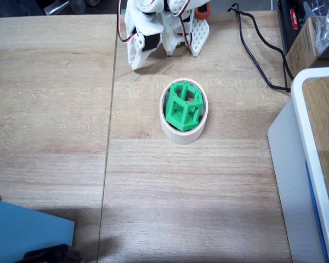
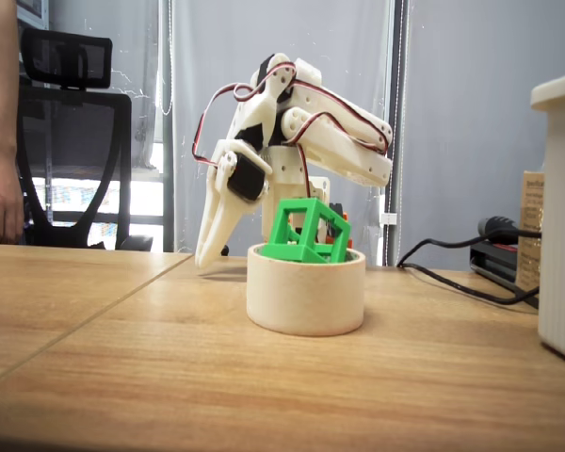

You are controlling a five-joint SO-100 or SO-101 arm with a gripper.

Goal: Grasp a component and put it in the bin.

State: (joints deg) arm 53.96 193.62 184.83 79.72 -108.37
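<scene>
component (image 1: 183,107): bright green | bin (image 1: 182,133): cream | claw (image 2: 210,247): white | table (image 1: 197,192): light wood grain

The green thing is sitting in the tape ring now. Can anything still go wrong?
Maybe. The green component sits tilted in the tape roll and pokes above its rim, so a bump might tip it out. The pincer hangs close beside the roll, its tips near the table; if the arm swings toward the roll, it could knock it. The black cable lies loose near the arm and might snag.
</scene>
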